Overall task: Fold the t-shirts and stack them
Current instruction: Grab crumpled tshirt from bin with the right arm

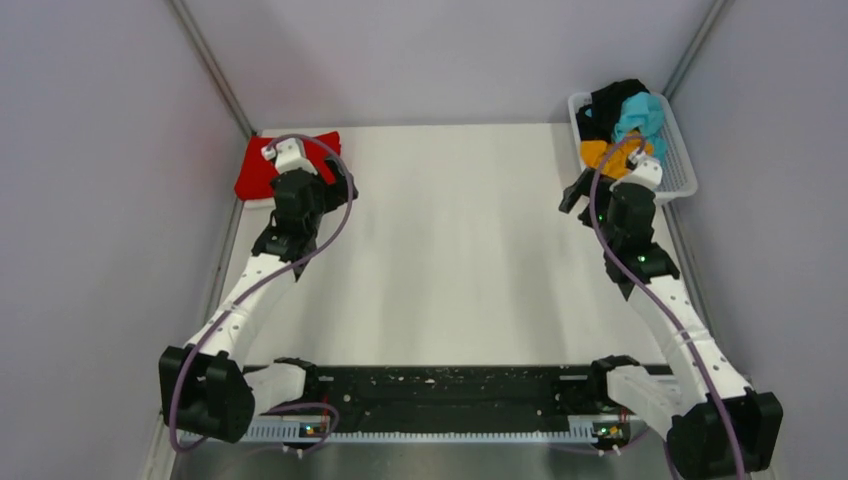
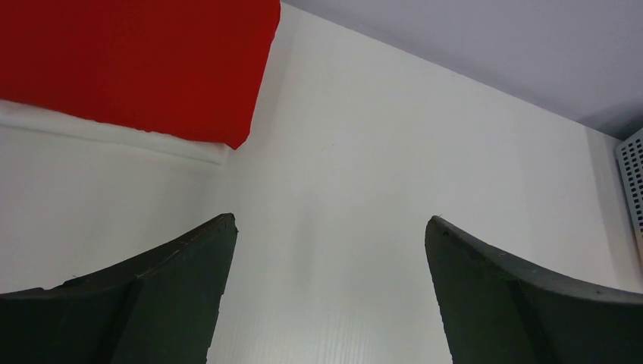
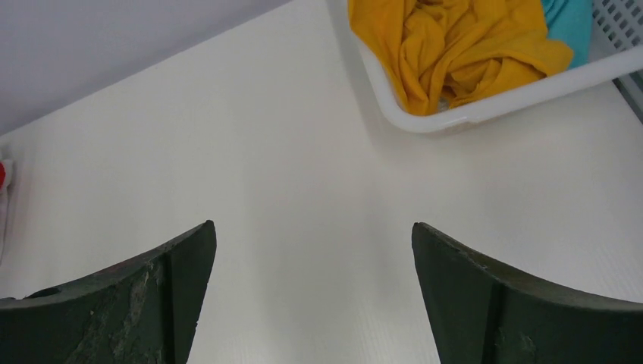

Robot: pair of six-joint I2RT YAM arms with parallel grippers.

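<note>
The red t-shirt [image 1: 258,170] lies folded at the table's far left corner; it also shows in the left wrist view [image 2: 136,61]. The orange-yellow t-shirt [image 1: 597,153], the turquoise one [image 1: 640,115] and the black one [image 1: 612,100] lie crumpled in a white basket [image 1: 683,172] at the far right. The orange-yellow shirt [image 3: 455,45] and a bit of the turquoise one [image 3: 569,19] show in the right wrist view. My left gripper [image 1: 344,183] [image 2: 330,218] is open and empty just right of the red shirt. My right gripper [image 1: 576,191] [image 3: 312,224] is open and empty, just left of the basket's near corner [image 3: 500,102].
The white tabletop [image 1: 450,250] is walled by grey panels on the left, back and right. The basket's edge shows at the far right of the left wrist view [image 2: 631,182]. A black strip with the arm bases runs along the near edge [image 1: 440,395].
</note>
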